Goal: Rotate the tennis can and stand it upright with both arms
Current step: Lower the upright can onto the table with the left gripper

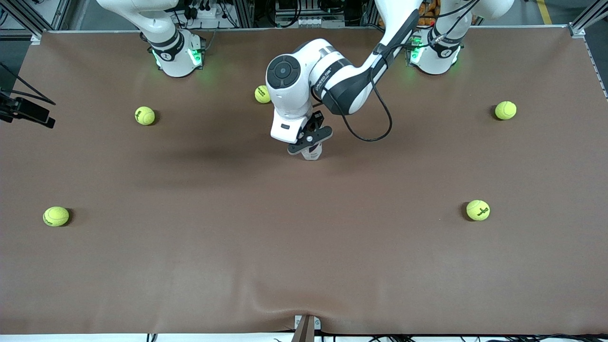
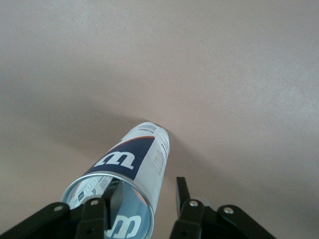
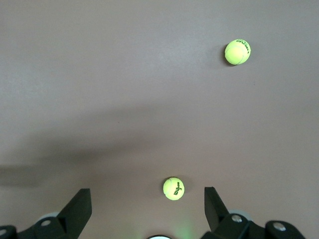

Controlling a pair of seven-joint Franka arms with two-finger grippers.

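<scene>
Tennis can (image 2: 137, 159) stands nearly upright on the brown counter (image 1: 304, 247), just toward twelve o'clock of its middle, open silver rim up and navy "W" label showing. The left arm reaches in from its base at one o'clock, and the left claw (image 2: 148, 188) sits at the can's mouth with its jaws apart. One finger (image 2: 116, 195) is inside the rim. The other finger (image 2: 182, 189) is outside, with a gap to the wall.

The right claw (image 3: 147, 196) waits with its jaws spread wide, above the counter near its own base at eleven o'clock.

Five tennis balls lie well apart:
- twelve o'clock ball (image 1: 262, 94)
- ten o'clock ball (image 1: 145, 115)
- eight o'clock ball (image 1: 56, 216)
- two o'clock ball (image 1: 505, 110)
- four o'clock ball (image 1: 478, 210)
</scene>
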